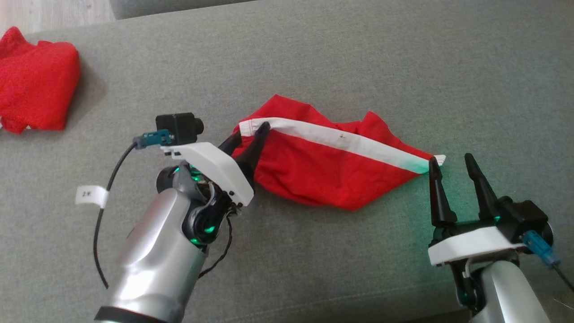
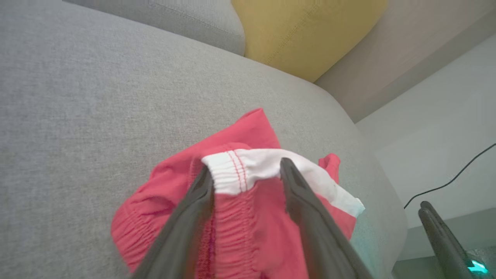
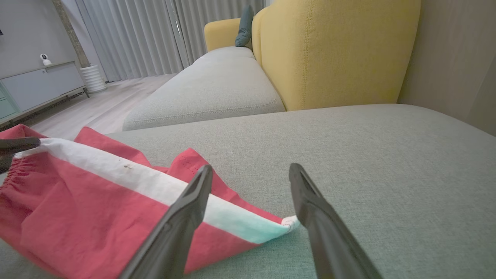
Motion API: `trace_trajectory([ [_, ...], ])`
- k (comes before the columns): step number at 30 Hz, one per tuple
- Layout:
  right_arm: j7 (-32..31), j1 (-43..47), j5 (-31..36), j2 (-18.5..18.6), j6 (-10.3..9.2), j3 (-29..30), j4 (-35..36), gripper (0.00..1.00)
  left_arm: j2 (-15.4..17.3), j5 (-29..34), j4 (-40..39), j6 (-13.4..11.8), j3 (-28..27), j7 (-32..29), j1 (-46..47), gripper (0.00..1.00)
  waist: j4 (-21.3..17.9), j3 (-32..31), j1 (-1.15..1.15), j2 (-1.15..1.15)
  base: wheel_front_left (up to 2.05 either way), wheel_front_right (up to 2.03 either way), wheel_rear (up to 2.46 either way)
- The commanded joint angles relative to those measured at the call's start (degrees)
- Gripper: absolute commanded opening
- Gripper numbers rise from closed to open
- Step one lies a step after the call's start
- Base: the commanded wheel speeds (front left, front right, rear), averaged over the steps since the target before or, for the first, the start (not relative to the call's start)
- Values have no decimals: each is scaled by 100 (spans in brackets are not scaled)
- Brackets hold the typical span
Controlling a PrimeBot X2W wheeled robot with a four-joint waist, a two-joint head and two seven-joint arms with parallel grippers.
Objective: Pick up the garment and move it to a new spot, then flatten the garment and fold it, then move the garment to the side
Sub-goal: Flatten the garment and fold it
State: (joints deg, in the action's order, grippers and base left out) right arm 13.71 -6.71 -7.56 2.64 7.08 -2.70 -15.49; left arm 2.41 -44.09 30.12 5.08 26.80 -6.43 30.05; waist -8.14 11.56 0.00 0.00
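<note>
The garment (image 1: 323,170) is red with a white band and lies crumpled across the middle of the grey sofa seat (image 1: 314,54). My left gripper (image 1: 250,132) is at its left end. In the left wrist view the left gripper (image 2: 245,166) is open, its fingers straddling the gathered white band end of the garment (image 2: 248,228). My right gripper (image 1: 450,158) stands open by the band's right tip. In the right wrist view the garment (image 3: 77,201) ends in that tip, which lies on the seat low between the right gripper (image 3: 251,167) fingers.
A second red cloth (image 1: 36,80) lies bunched at the seat's far left. A yellow backrest (image 3: 333,50) rises behind the seat, with another grey seat beyond. The seat edge drops off to pale floor on the right of the left wrist view.
</note>
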Motion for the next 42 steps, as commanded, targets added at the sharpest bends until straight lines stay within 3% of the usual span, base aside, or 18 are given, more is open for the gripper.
trace_trajectory([
  [1, 89, -200, 3, 24, 41, -97, 158, 100, 47, -25, -225, 7, -196, 66, 289, 76, 7, -1, 0, 0, 0, 0, 0],
  [4, 95, -202, 5, 24, 41, -98, 160, 100, 50, -65, -300, -8, -231, 103, 267, 30, 23, -1, 0, 0, 0, 0, 0],
  [5, 97, -202, 5, 24, 41, -99, 160, 100, 52, -78, -327, -10, -244, 125, 254, 7, 29, -1, 0, 0, 0, 0, 0],
  [6, 98, -202, 6, 24, 41, -99, 159, 100, 60, -83, -355, -13, -255, 148, 239, 0, 34, 0, 0, 0, 0, 0, 0],
  [12, 103, -194, 29, 24, 41, -74, 125, 100, 198, 29, -666, -101, -287, 431, -52, 0, 87, -26, 0, 0, 0, 0, 0],
  [24, -403, -411, 510, 24, 41, 445, -90, 100, 772, 149, -1547, -489, -349, 641, -1511, 0, 373, -57, 0, 0, 0, 0, 0],
  [31, -859, -805, 529, 27, 41, 326, -305, 100, 778, 104, -1699, -543, -307, 638, -1780, 0, 474, -51, 0, 0, 0, 0, 0],
  [42, -1507, -1729, 429, 329, 41, -179, -1637, 100, 680, 160, -1870, -576, -176, 673, -1712, 0, 609, 90, 0, 0, 0, 0, 0],
])
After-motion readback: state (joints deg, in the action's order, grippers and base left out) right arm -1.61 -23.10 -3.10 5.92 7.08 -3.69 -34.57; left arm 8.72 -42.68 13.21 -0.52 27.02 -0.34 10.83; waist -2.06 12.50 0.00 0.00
